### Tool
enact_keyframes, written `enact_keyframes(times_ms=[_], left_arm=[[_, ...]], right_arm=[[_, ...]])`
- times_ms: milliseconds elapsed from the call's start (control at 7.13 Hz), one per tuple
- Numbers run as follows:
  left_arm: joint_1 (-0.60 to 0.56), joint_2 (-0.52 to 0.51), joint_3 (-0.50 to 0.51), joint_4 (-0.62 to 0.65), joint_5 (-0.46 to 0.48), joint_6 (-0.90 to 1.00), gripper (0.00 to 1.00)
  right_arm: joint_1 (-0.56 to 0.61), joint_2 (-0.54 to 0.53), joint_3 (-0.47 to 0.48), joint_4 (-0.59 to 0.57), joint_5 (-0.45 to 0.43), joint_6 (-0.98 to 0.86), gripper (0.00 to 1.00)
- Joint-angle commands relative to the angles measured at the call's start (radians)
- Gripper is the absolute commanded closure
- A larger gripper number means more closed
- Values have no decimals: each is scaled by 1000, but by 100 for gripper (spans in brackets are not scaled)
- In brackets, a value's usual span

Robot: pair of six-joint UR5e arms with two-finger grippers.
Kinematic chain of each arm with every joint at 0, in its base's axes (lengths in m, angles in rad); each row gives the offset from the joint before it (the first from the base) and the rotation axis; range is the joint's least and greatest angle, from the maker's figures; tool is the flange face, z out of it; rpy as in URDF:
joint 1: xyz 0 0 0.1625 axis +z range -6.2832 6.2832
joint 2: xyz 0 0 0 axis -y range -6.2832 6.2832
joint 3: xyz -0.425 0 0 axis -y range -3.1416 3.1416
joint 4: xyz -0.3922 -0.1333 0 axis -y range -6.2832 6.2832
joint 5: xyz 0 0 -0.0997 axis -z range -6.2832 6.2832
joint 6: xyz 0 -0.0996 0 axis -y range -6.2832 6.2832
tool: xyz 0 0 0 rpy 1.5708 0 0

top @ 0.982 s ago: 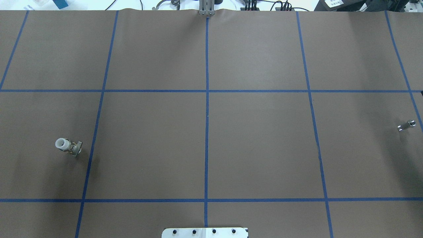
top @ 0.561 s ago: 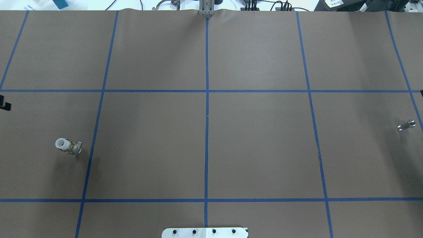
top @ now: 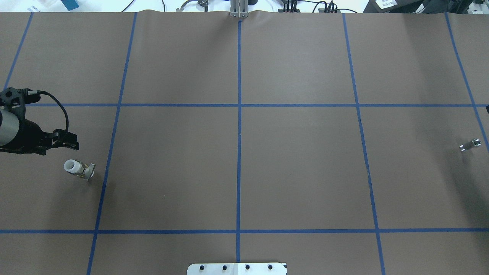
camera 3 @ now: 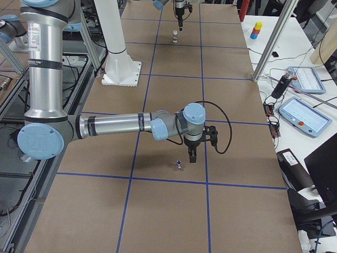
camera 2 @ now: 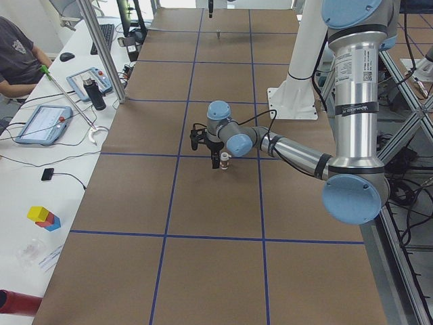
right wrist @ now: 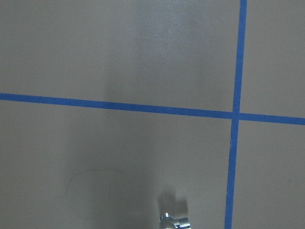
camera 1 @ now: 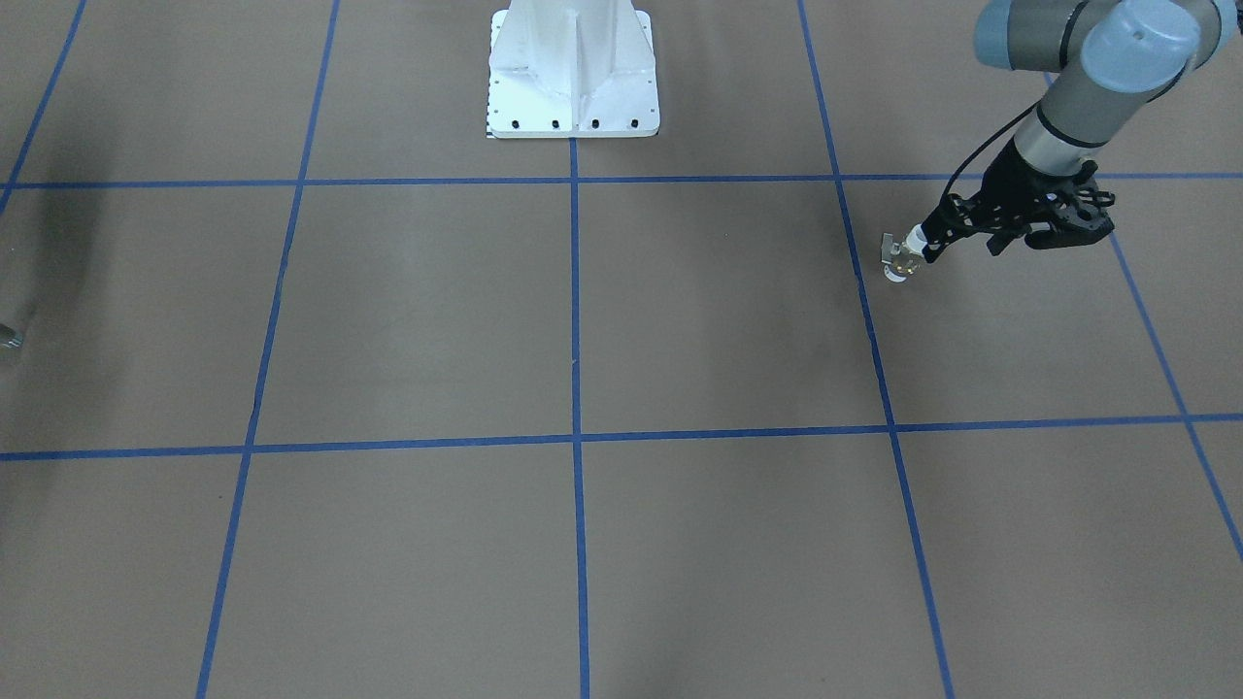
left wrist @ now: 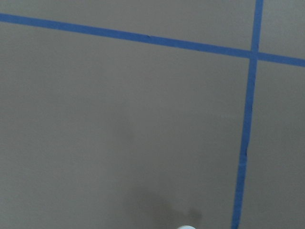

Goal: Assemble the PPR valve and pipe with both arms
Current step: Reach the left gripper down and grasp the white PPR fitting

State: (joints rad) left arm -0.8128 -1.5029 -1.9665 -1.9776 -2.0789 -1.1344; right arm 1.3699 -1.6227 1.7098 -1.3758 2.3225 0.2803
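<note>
Hovering by the valve: the left gripper [top: 72, 140] hangs just beside the PPR valve [top: 78, 169], on the side away from the robot. Its jaws look parted, with nothing between them.
Valve: stands on end with its white socket up, on the brown table [top: 298, 172] near the robot's left end, close to a blue tape line [top: 107, 160].
Pipe: sits at the opposite end of the table, well apart from the valve. The right gripper [camera 3: 192, 156] is poised above and just beside the pipe [top: 469, 145].
Right gripper: only the side camera shows it properly, so whether it is open or shut cannot be told.
Risk, valve: the valve is small and upright, with a lever sticking out sideways. A descent that is not centred could let one finger clip it and tip it over or skid it away.
Risk, pipe: the stub is tiny and shiny. A grip that lands off its middle could squeeze it out or send it rolling.
Risk, joining: any tilt picked up at either grasp would likely carry into the mating, leaving the pipe to jam at the socket rim.
Hidden: neither wrist camera shows its own fingers, and each catches only a sliver of its part at the bottom edge. The overhead view barely includes the right gripper. The front-facing view cuts the pipe off at its left edge. Whether the pipe stands or lies is hard to make out.
</note>
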Motion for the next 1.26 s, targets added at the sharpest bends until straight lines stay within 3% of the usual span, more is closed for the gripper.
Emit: enact_keyframes(times_ms=[0,140,421,1122], left_arm=[[79,-7,-43,66,17,-41,0],[95,-7,-45,77,17,-41,1],[95,3,-43,80,17,-39,14],[84,7,-43,80,16,-33,33]], right_arm=[[0,1,-5,0,6,2,0],[0,1,-5,1,3,0,0],[-2,1,-7,1,3,0,0],[-2,3,-7,1,3,0,0]])
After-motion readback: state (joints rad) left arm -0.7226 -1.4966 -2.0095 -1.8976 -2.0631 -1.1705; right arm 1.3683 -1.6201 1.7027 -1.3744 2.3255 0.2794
